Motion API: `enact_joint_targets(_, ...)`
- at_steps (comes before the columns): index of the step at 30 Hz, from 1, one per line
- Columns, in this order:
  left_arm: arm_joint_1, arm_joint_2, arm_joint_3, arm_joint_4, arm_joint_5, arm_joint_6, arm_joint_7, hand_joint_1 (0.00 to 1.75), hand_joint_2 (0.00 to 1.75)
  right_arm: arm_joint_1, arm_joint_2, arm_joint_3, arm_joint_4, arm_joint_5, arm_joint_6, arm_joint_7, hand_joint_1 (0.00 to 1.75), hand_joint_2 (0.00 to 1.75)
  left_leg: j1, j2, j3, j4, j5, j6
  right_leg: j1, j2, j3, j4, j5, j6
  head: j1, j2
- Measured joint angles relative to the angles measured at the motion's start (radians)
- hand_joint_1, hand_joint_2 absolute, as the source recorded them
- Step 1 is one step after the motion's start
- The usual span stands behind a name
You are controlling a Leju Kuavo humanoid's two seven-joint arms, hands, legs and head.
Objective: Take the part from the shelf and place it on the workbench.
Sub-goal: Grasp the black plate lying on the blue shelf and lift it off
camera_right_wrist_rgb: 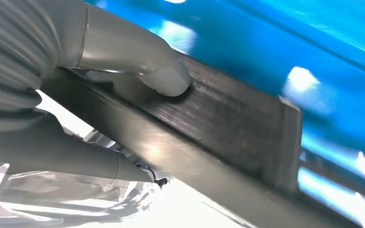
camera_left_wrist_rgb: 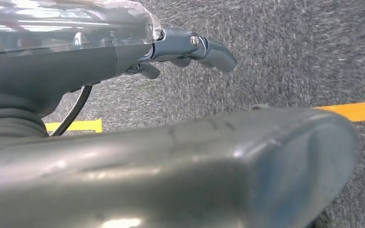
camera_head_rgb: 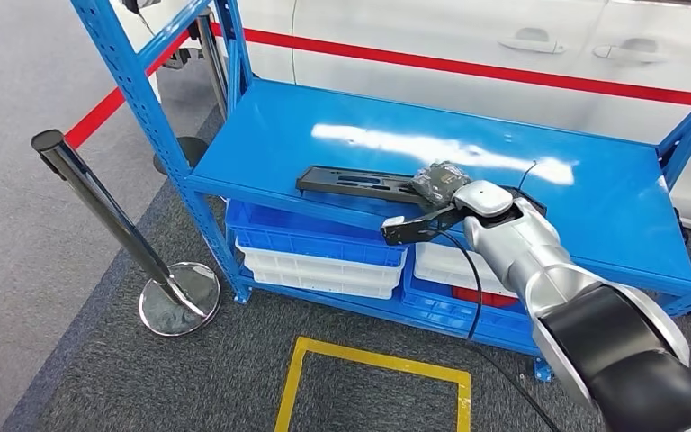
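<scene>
The part (camera_head_rgb: pixel 353 180) is a long, flat black piece that lies on the top board of the blue shelf (camera_head_rgb: pixel 594 193), close to the front edge. Its long axis runs nearly along this edge, with one end pointing toward the shelf's left upright post and the other end under the right hand (camera_head_rgb: pixel 441 184). Behind the part, the blue board is bare up to the white car body (camera_head_rgb: pixel 468 36). In front of the shelf there is grey carpet with a yellow floor marking (camera_head_rgb: pixel 373 378), and a chrome barrier post (camera_head_rgb: pixel 108 216) stands to the left of it. Below the top board sit blue and white bins (camera_head_rgb: pixel 319 247).

The right arm reaches forward from the lower right, and its hand is on the right end of the part. In the right wrist view the thumb (camera_right_wrist_rgb: pixel 164 78) presses on the dark flat face of the part (camera_right_wrist_rgb: pixel 228 128), and another finger lies along the other side, so the hand seems to grip it, though the picture is blurred.

The left hand (camera_left_wrist_rgb: pixel 190 47) hangs above the carpet with its fingers open and holding nothing.
</scene>
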Motion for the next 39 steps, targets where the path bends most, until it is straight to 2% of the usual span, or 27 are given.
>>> enact_joint_targets(2, 0.000, 0.000, 0.000, 0.000, -0.001, -0.002, -0.024, 0.00, 0.87, 0.018, 0.007, -0.045, -0.036, -0.155, 0.000, -0.130, 1.75, 1.75, 0.002, 0.001, -0.007, 0.017, -0.016, -0.011, -0.001, 0.000, 0.002, -0.006, 0.003, -0.015, 0.000, 0.000)
enact_joint_targets(4, 0.000, 0.000, 0.000, 0.000, -0.002, -0.003, -0.050, 0.00, 1.75, 0.054, 0.012, -0.092, -0.131, -0.370, 0.047, -0.253, 1.75, 1.75, 0.004, 0.002, -0.046, 0.105, -0.069, -0.016, -0.001, 0.000, 0.005, -0.011, 0.005, -0.029, 0.000, 0.000)
enact_joint_targets(6, 0.001, 0.000, 0.000, 0.000, -0.004, 0.000, -0.066, 0.00, 1.75, 0.111, 0.008, -0.121, -0.296, -0.606, 0.134, -0.306, 1.75, 1.75, 0.004, 0.002, -0.109, 0.240, -0.126, -0.017, 0.005, 0.000, 0.007, -0.010, 0.002, -0.036, 0.000, 0.000)
enact_joint_targets(7, 0.001, 0.000, 0.000, 0.000, -0.004, 0.002, -0.072, 0.00, 1.75, 0.142, 0.003, -0.128, -0.394, -0.727, 0.183, -0.311, 1.75, 1.75, 0.004, 0.002, -0.130, 0.282, -0.135, -0.017, 0.008, 0.000, 0.008, -0.009, 0.000, -0.038, 0.000, 0.000)
enact_joint_targets(8, 0.002, 0.000, 0.000, 0.000, -0.002, 0.003, -0.077, 0.00, 1.75, 0.173, -0.004, -0.131, -0.493, -0.839, 0.227, -0.310, 1.75, 1.75, 0.004, 0.002, -0.136, 0.288, -0.126, -0.016, 0.010, -0.001, 0.009, -0.008, -0.002, -0.039, 0.000, 0.000)
enact_joint_targets(9, 0.003, 0.000, 0.000, 0.000, 0.000, 0.004, -0.082, 0.00, 1.75, 0.202, -0.012, -0.132, -0.594, -0.943, 0.266, -0.307, 1.75, 1.75, 0.004, 0.002, -0.120, 0.253, -0.098, -0.013, 0.011, -0.001, 0.011, -0.006, -0.005, -0.038, 0.000, 0.000)
enact_joint_targets(11, 0.006, 0.001, 0.000, 0.000, 0.006, 0.005, -0.097, 0.00, 1.75, 0.259, -0.024, -0.137, -0.779, -1.100, 0.321, -0.303, 1.75, 1.75, 0.003, 0.002, -0.054, 0.119, -0.033, -0.006, 0.013, -0.002, 0.014, 0.001, -0.013, -0.034, 0.000, 0.000)
enact_joint_targets(12, 0.007, 0.001, 0.000, 0.000, 0.008, 0.005, -0.105, 0.00, 1.75, 0.287, -0.030, -0.141, -0.866, -1.158, 0.341, -0.301, 1.75, 1.75, 0.001, 0.002, -0.026, 0.063, -0.014, -0.002, 0.015, -0.002, 0.015, 0.004, -0.017, -0.031, 0.000, 0.000)
enact_joint_targets(13, 0.008, 0.000, 0.000, 0.000, 0.008, 0.004, -0.111, 0.00, 1.75, 0.314, -0.035, -0.145, -0.945, -1.206, 0.361, -0.296, 1.75, 1.75, 0.000, 0.002, -0.009, 0.030, -0.008, 0.000, 0.016, -0.002, 0.014, 0.007, -0.019, -0.027, 0.000, 0.000)
enact_joint_targets(15, 0.010, 0.000, 0.000, 0.000, 0.007, 0.004, -0.116, 0.00, 1.75, 0.347, -0.042, -0.151, -1.033, -1.257, 0.384, -0.287, 1.75, 1.75, -0.002, 0.002, -0.005, 0.017, -0.012, 0.002, 0.017, -0.002, 0.012, 0.008, -0.019, -0.022, 0.000, 0.000)
enact_joint_targets(19, 0.010, 0.000, 0.000, 0.000, 0.006, 0.004, -0.116, 0.00, 1.75, 0.355, -0.043, -0.152, -1.051, -1.267, 0.390, -0.284, 1.75, 1.75, -0.002, 0.001, -0.005, 0.017, -0.012, 0.002, 0.017, -0.002, 0.012, 0.008, -0.019, -0.021, 0.000, 0.000)
enact_joint_targets(21, 0.011, 0.000, -0.001, 0.000, 0.004, 0.003, -0.116, 0.00, 1.75, 0.389, -0.047, -0.156, -1.117, -1.308, 0.413, -0.270, 1.75, 1.75, -0.002, 0.002, -0.003, 0.013, -0.010, 0.009, 0.017, -0.002, 0.013, 0.007, -0.020, -0.014, 0.000, 0.000)
enact_joint_targets(22, 0.009, -0.001, -0.001, 0.000, 0.003, 0.003, -0.117, 0.00, 1.75, 0.423, -0.053, -0.163, -1.182, -1.350, 0.439, -0.260, 1.75, 1.75, 0.000, 0.002, -0.001, 0.009, -0.008, 0.016, 0.014, -0.001, -0.003, 0.042, -0.043, -0.006, 0.000, 0.000)
enact_joint_targets(24, 0.004, -0.002, -0.002, 0.000, 0.011, 0.008, -0.123, 0.00, 1.75, 0.514, -0.067, -0.170, -1.308, -1.431, 0.504, -0.240, 1.75, 1.75, 0.002, 0.003, 0.004, 0.001, -0.004, 0.028, 0.006, -0.001, -0.068, 0.180, -0.099, 0.012, 0.000, 0.000)
enact_joint_targets(25, 0.002, -0.003, -0.002, 0.000, 0.016, 0.012, -0.127, 0.00, 1.75, 0.553, -0.072, -0.171, -1.355, -1.459, 0.531, -0.232, 1.75, 1.75, 0.002, 0.003, 0.005, 0.000, -0.004, 0.030, 0.001, -0.001, -0.087, 0.221, -0.111, 0.018, 0.000, 0.000)
enact_joint_targets(26, 0.002, -0.003, -0.002, 0.000, 0.021, 0.018, -0.131, 0.00, 1.75, 0.579, -0.073, -0.168, -1.374, -1.466, 0.546, -0.227, 1.75, 1.75, 0.002, 0.002, 0.006, 0.000, -0.004, 0.029, -0.001, -0.001, -0.076, 0.200, -0.091, 0.019, 0.000, 0.000)
enact_joint_targets(28, 0.002, -0.003, -0.002, 0.000, 0.018, 0.029, -0.134, 0.00, 1.75, 0.600, -0.073, -0.161, -1.388, -1.463, 0.552, -0.223, 1.75, 1.75, 0.000, 0.002, 0.006, 0.001, -0.005, 0.024, 0.001, -0.001, -0.004, 0.059, -0.038, 0.011, 0.000, 0.000)
enact_joint_targets(29, 0.003, -0.003, -0.002, 0.000, 0.016, 0.036, -0.133, 0.00, 1.75, 0.611, -0.073, -0.157, -1.395, -1.460, 0.554, -0.223, 1.75, 1.75, -0.001, 0.001, 0.006, 0.002, -0.006, 0.019, 0.003, -0.001, 0.018, 0.017, -0.027, 0.006, 0.000, 0.000)
enact_joint_targets(31, 0.004, -0.003, -0.002, 0.000, 0.011, 0.047, -0.131, 0.00, 1.75, 0.635, -0.073, -0.147, -1.406, -1.457, 0.555, -0.223, 1.75, 1.75, -0.002, 0.001, 0.006, 0.001, -0.005, 0.007, 0.009, -0.001, 0.025, -0.001, -0.024, -0.005, 0.000, 0.000)
enact_joint_targets(32, 0.004, -0.003, -0.002, 0.000, 0.010, 0.050, -0.130, 0.00, 1.75, 0.649, -0.073, -0.144, -1.413, -1.457, 0.556, -0.224, 1.75, 1.75, -0.002, 0.001, 0.006, 0.000, -0.006, 0.002, 0.008, -0.001, 0.026, -0.004, -0.022, -0.012, 0.000, 0.000)
enact_joint_targets(34, 0.005, -0.003, -0.002, 0.000, 0.010, 0.050, -0.127, 0.00, 1.75, 0.673, -0.074, -0.142, -1.425, -1.457, 0.557, -0.224, 1.75, 1.75, 0.000, 0.001, -0.003, 0.024, -0.027, -0.007, 0.005, -0.003, 0.030, -0.013, -0.017, -0.026, 0.000, 0.000)
enact_joint_targets(35, 0.005, -0.003, -0.002, 0.000, 0.013, 0.049, -0.124, 0.00, 1.75, 0.684, -0.074, -0.142, -1.430, -1.458, 0.558, -0.225, 1.75, 1.75, 0.000, 0.002, -0.020, 0.064, -0.052, -0.010, 0.003, -0.004, 0.031, -0.017, -0.014, -0.033, 0.000, 0.000)
enact_joint_targets(37, 0.007, -0.003, -0.002, 0.000, 0.020, 0.045, -0.111, 0.00, 1.75, 0.707, -0.074, -0.142, -1.437, -1.460, 0.561, -0.227, 1.75, 1.75, 0.002, 0.002, -0.077, 0.195, -0.120, -0.014, 0.006, -0.006, 0.031, -0.018, -0.014, -0.039, 0.000, 0.000)
enact_joint_targets(38, 0.008, -0.003, -0.002, 0.000, 0.021, 0.044, -0.103, 0.00, 1.75, 0.719, -0.074, -0.142, -1.438, -1.461, 0.563, -0.228, 1.75, 1.75, 0.003, 0.002, -0.103, 0.254, -0.141, -0.016, 0.007, -0.006, 0.031, -0.017, -0.015, -0.040, 0.000, 0.000)
enact_joint_targets(39, 0.010, -0.003, -0.002, 0.000, 0.021, 0.045, -0.094, 0.00, 1.75, 0.728, -0.074, -0.142, -1.439, -1.461, 0.565, -0.228, 1.75, 1.75, 0.003, 0.003, -0.117, 0.284, -0.146, -0.017, 0.008, -0.005, 0.031, -0.016, -0.015, -0.040, 0.000, 0.000)
